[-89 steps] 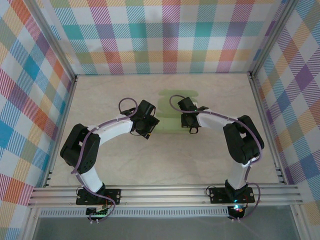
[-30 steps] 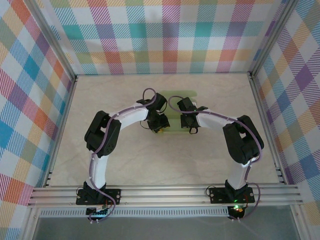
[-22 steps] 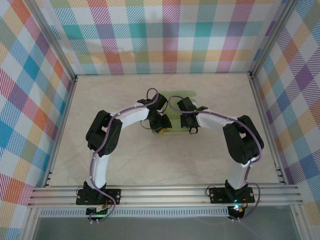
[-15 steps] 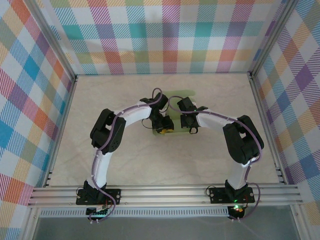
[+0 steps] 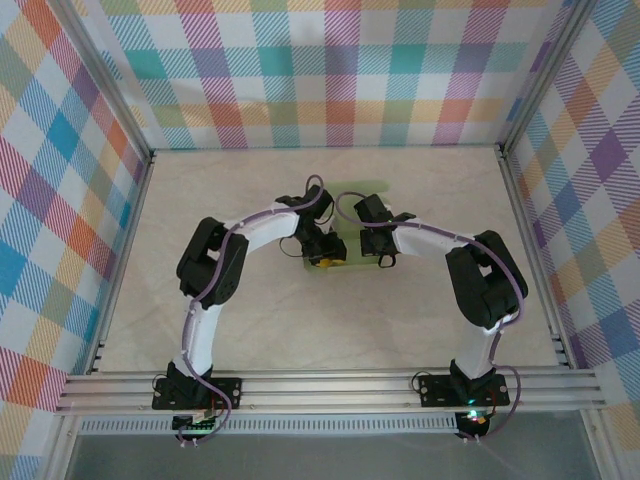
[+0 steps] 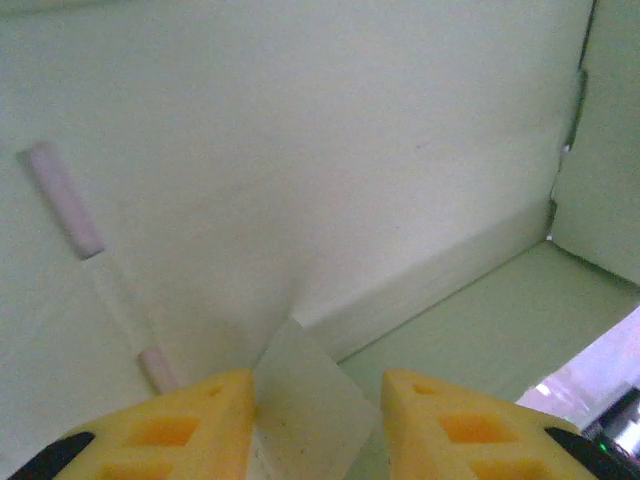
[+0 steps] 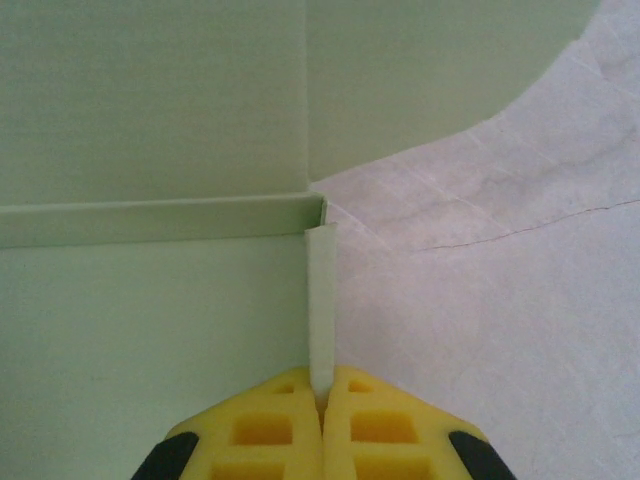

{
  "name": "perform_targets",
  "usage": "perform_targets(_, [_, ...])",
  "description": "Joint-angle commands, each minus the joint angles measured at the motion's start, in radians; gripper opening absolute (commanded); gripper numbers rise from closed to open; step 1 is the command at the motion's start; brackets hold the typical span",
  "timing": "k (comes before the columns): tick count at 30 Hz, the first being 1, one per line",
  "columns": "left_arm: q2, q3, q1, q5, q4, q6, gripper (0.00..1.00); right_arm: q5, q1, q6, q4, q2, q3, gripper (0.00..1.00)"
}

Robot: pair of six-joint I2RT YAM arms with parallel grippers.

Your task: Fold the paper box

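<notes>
The paper box [image 5: 346, 240] is a pale green card lying in the middle of the table, partly under both wrists. My left gripper [image 5: 322, 262] is over its left part. In the left wrist view the yellow fingers [image 6: 200, 430] stand apart, with a small pale flap [image 6: 305, 400] between them that touches the left pad. Beyond it are a raised wall and fold line [image 6: 430, 280]. My right gripper [image 5: 379, 258] is at the box's right edge. In the right wrist view the right gripper [image 7: 322, 375] is shut on a thin upright side strip [image 7: 320, 290] of the box.
The beige table [image 5: 250, 310] is enclosed by plaid walls [image 5: 60, 200] and aluminium posts. A metal rail [image 5: 330, 385] carrying both arm bases runs along the near edge. Bare tabletop [image 7: 500, 280] lies right of the pinched strip.
The left arm has swung in from the left onto the box. Over the last second it edged slightly further in and its jaws widened a little. The right arm has stayed still, clamped on the strip.
</notes>
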Motion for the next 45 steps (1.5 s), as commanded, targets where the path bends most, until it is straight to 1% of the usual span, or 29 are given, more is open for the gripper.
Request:
perform_targets(1, [-0.145,-0.069,0.01,-0.116,0.057,-0.025,0.39,-0.028,0.008,0.012,0.008,0.021,-0.001,0.04])
perform_targets(4, [-0.22,-0.133,0.018,-0.219,0.091,-0.056,0.43,-0.031,0.009,0.012,0.009,0.02,0.0,0.04])
perform_targets(6, [-0.279,-0.187,0.027,-0.27,0.134,-0.073,0.48,-0.032,0.009,0.011,0.01,0.019,-0.001,0.04])
perform_targets(10, [-0.349,-0.283,0.064,-0.285,0.254,-0.126,0.58,-0.033,0.008,0.008,0.013,0.016,-0.002,0.04])
perform_targets(13, [-0.381,-0.361,0.08,-0.296,0.406,-0.146,0.59,-0.035,0.008,0.009,0.019,0.014,-0.007,0.04])
perform_targets(15, [-0.386,-0.399,0.087,-0.316,0.48,-0.163,0.54,-0.038,0.008,0.012,0.022,0.013,-0.011,0.04])
perform_targets(17, [-0.373,-0.405,0.095,-0.332,0.495,-0.219,0.43,-0.04,0.008,0.012,0.02,0.014,-0.013,0.03])
perform_targets(19, [-0.359,-0.4,0.097,-0.35,0.49,-0.29,0.37,-0.037,0.008,0.011,0.022,0.011,-0.016,0.04])
perform_targets(20, [-0.354,-0.405,0.095,-0.353,0.505,-0.322,0.36,-0.037,0.008,0.011,0.022,0.01,-0.016,0.03])
perform_targets(21, [-0.352,-0.414,0.095,-0.37,0.516,-0.375,0.31,-0.037,0.008,0.011,0.022,0.01,-0.016,0.04])
perform_targets(22, [-0.354,-0.42,0.095,-0.395,0.519,-0.414,0.23,-0.038,0.008,0.011,0.023,0.011,-0.016,0.03])
perform_targets(23, [-0.355,-0.425,0.095,-0.414,0.528,-0.45,0.17,-0.037,0.007,0.013,0.025,0.011,-0.016,0.03])
perform_targets(24, [-0.353,-0.426,0.095,-0.422,0.534,-0.48,0.12,-0.039,0.008,0.013,0.025,0.012,-0.017,0.03])
perform_targets(26, [-0.333,-0.405,0.095,-0.409,0.512,-0.535,0.07,-0.04,0.008,0.013,0.025,0.013,-0.014,0.03])
perform_targets(29, [-0.276,-0.352,0.089,-0.364,0.455,-0.615,0.06,-0.04,0.008,0.011,0.022,0.016,-0.008,0.03])
perform_targets(31, [-0.246,-0.354,0.088,-0.351,0.468,-0.668,0.06,-0.043,0.008,0.01,0.024,0.016,-0.007,0.03])
perform_targets(35, [-0.214,-0.404,0.091,-0.356,0.531,-0.777,0.0,-0.042,0.008,0.011,0.021,0.008,-0.011,0.04])
perform_targets(38, [-0.203,-0.411,0.1,-0.366,0.526,-0.799,0.0,-0.033,0.008,0.007,0.019,0.001,-0.019,0.03])
perform_targets(45, [-0.187,-0.397,0.128,-0.399,0.51,-0.777,0.0,-0.043,0.008,0.008,0.026,0.002,-0.016,0.03])
